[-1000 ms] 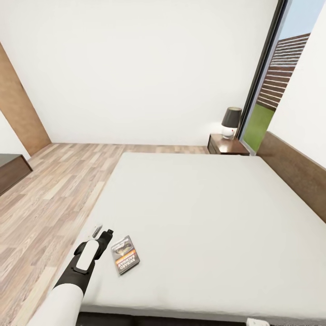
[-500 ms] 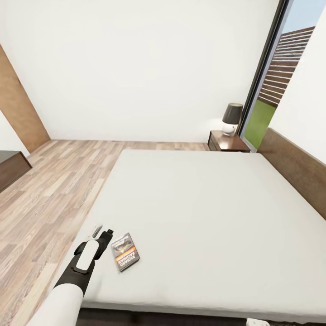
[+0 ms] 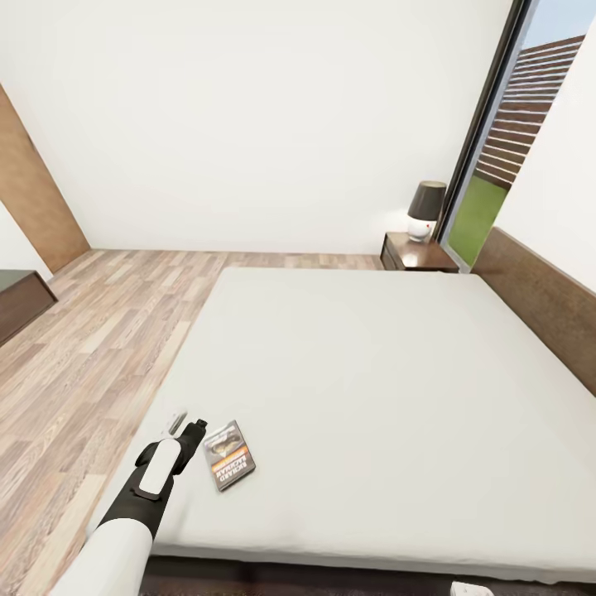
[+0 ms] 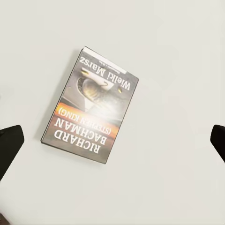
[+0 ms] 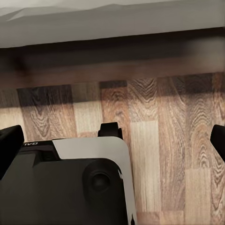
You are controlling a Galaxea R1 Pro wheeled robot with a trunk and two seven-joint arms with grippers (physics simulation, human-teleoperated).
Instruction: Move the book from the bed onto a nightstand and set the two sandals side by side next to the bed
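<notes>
The book lies flat on the pale mattress of the bed, near its front left corner. My left gripper hovers just left of it, open and holding nothing. In the left wrist view the book lies cover up between the two wide-apart fingertips of the left gripper. A nightstand stands at the bed's far right corner. My right gripper hangs open over the wood floor by the bed's edge. The two sandals are out of view.
A lamp with a dark shade stands on the nightstand. The brown headboard runs along the right, with the glass door behind it. A low dark cabinet sits at the far left on the plank floor. My base sits below the right gripper.
The whole picture has shifted a little, so the camera has moved. The book lies where it was and my left gripper stays open beside it.
</notes>
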